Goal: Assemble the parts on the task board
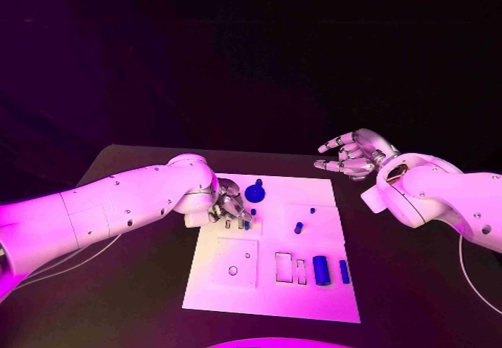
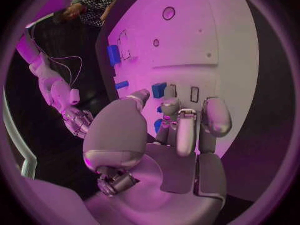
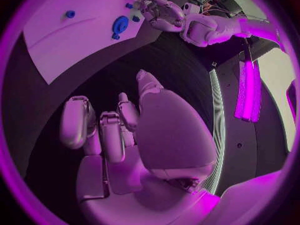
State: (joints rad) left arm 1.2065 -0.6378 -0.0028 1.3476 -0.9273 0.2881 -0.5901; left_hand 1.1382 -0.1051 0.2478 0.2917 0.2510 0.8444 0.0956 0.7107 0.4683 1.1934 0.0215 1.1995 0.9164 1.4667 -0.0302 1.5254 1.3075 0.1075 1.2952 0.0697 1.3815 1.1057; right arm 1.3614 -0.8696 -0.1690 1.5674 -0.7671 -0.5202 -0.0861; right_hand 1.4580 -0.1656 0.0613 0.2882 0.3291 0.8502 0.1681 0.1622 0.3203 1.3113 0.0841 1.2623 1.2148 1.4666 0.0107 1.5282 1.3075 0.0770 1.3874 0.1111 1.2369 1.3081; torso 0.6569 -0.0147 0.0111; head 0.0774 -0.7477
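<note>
Two blue cylinder parts (image 1: 331, 270) lie on the white task board's (image 1: 314, 304) near edge; left hand (image 1: 231, 204) hovers over a small blue piece (image 1: 252, 212); right hand (image 1: 355, 154) hovers released, fingers spread.

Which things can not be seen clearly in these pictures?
- Head view: the left hand covers the small blue part below its fingers; whether it holds it is unclear.
- Left wrist view: the fingers hide that blue part.
- Head view: part of the white task board is hidden by the left hand.
</note>
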